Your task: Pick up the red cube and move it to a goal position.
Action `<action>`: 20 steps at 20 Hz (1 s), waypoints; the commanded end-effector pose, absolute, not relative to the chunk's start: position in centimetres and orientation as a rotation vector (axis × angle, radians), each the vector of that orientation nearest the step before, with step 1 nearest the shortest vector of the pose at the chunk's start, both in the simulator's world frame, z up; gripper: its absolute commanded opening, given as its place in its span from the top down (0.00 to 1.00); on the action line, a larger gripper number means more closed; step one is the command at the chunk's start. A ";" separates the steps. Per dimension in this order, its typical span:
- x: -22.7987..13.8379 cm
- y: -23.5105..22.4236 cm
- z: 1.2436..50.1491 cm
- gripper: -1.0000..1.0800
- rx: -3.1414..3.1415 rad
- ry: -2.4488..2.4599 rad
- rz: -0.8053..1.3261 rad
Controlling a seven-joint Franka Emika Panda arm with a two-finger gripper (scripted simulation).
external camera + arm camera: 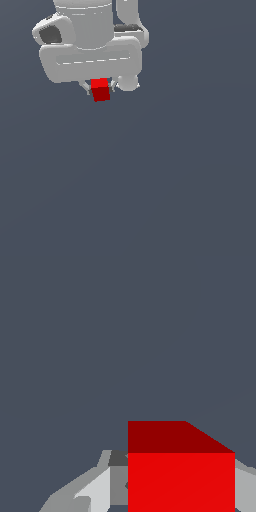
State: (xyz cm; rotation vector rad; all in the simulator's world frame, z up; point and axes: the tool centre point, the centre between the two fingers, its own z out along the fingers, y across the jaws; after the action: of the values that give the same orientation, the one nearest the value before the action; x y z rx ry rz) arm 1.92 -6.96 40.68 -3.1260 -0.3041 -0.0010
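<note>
- In the wrist view the red cube (181,476) fills the nearest part of the picture, one bright face toward the camera and a darker face above it.
- Pale grey fingers (97,491) press against the cube on either side; one shows broadly, the other only as a sliver at the cube's far edge.
- The gripper (170,488) is closed narrowly on the cube, with its jaws tight against two opposite faces.
- Beyond the cube, the wrist view shows nothing but a flat slate-grey surface.
- In the exterior view the white arm's hand (90,57) sits high and toward the exterior view's left, seen from above.
- The red cube (100,89) pokes out just beneath the hand, held between the two short fingertips of the gripper (100,87).
- Whether the cube touches the grey table (150,190) or hangs clear of it cannot be told; no shadow is visible.
- The table spreads plain and uniform behind and around the arm.
</note>
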 end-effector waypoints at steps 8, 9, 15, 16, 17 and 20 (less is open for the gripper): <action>2.9 -8.5 46.7 1.00 -3.127 -0.304 0.000; 3.0 -8.6 47.2 1.00 -3.127 -0.304 0.000; 3.5 -9.1 49.3 1.00 -3.127 -0.304 0.000; 3.5 -9.2 49.5 1.00 -3.127 -0.304 0.000; 3.6 -9.3 49.7 1.00 -3.127 -0.304 0.000; 3.7 -9.4 50.3 1.00 -3.127 -0.304 0.000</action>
State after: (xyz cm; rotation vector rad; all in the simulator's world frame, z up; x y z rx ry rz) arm 3.64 -9.34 49.95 -3.1265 -0.3039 0.0005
